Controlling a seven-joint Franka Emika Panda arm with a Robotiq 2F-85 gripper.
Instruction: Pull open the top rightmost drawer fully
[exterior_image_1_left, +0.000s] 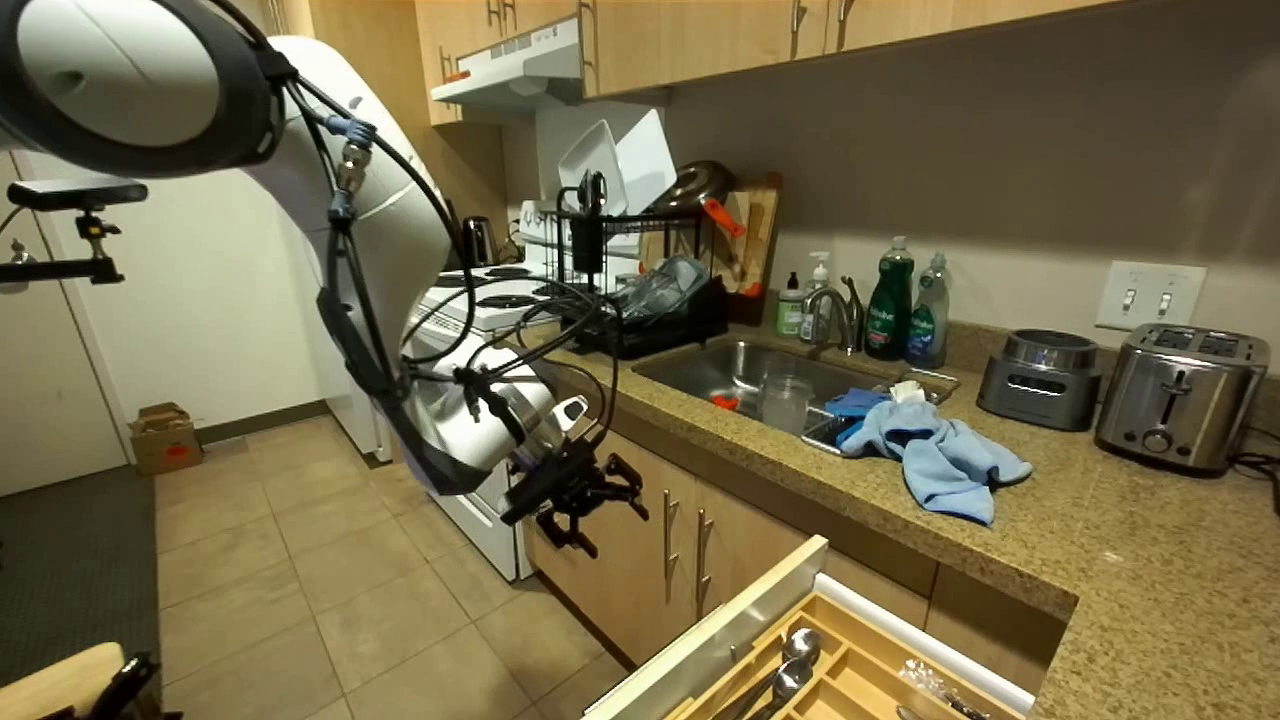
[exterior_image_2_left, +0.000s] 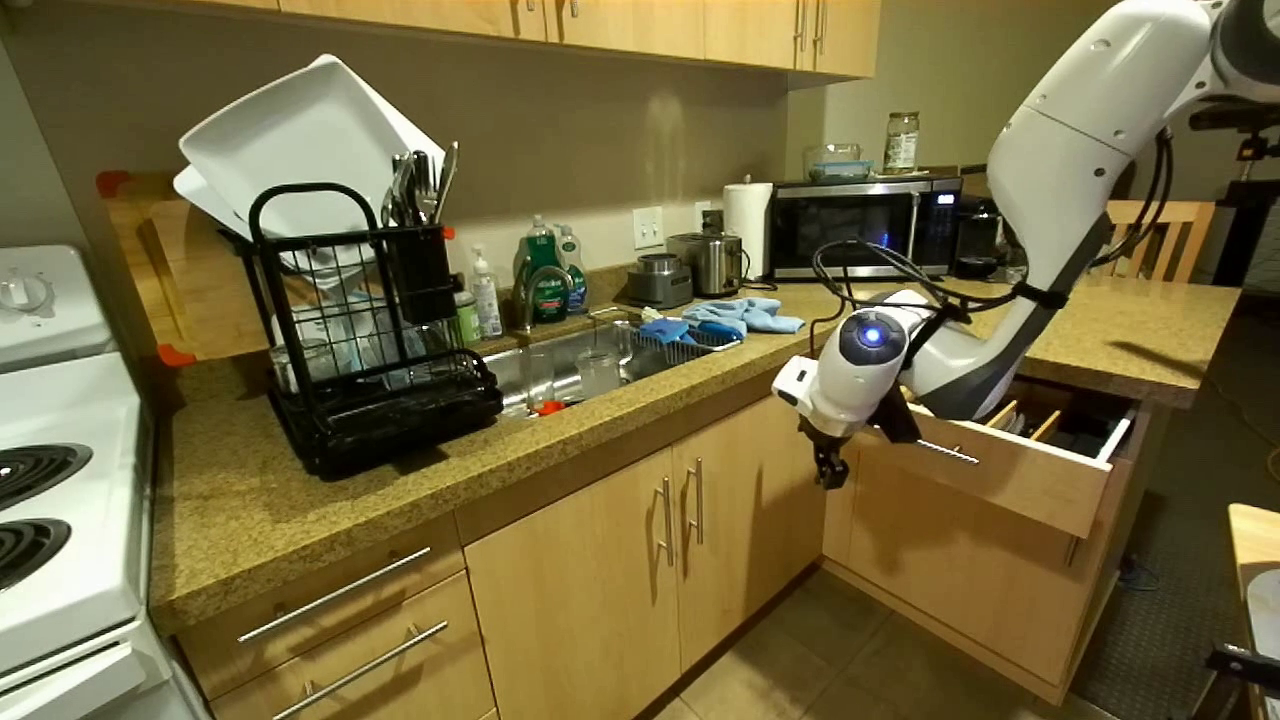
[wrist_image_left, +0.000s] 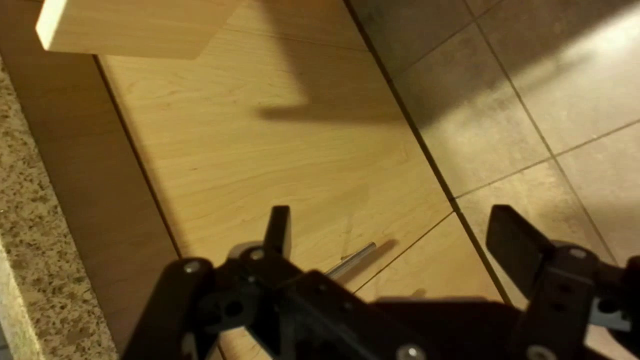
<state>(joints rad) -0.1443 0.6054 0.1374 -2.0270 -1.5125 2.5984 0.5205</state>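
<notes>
The top rightmost drawer stands pulled out from under the counter in both exterior views, its tan flat front (exterior_image_2_left: 1030, 484) facing out with a bar handle (exterior_image_2_left: 948, 452). The arm hides part of its front and inside. In an exterior view its raised side edge (exterior_image_1_left: 735, 625) and a wooden utensil-divider tray (exterior_image_1_left: 830, 690) with spoons show. My gripper (exterior_image_1_left: 615, 525) is open and empty, pointing down in front of the sink cabinet, apart from the drawer. It also shows in an exterior view (exterior_image_2_left: 830, 472) and the wrist view (wrist_image_left: 392, 227), where a drawer corner (wrist_image_left: 135, 30) shows at upper left.
Cabinet doors with vertical bar handles (exterior_image_2_left: 667, 520) stand beside the gripper. The granite counter (exterior_image_1_left: 1130, 570) overhangs them. A sink (exterior_image_1_left: 740, 365), blue cloth (exterior_image_1_left: 940, 450), toaster (exterior_image_1_left: 1185, 400) and black dish rack (exterior_image_2_left: 390, 410) are on the counter. A white stove (exterior_image_2_left: 70, 560) stands farther along.
</notes>
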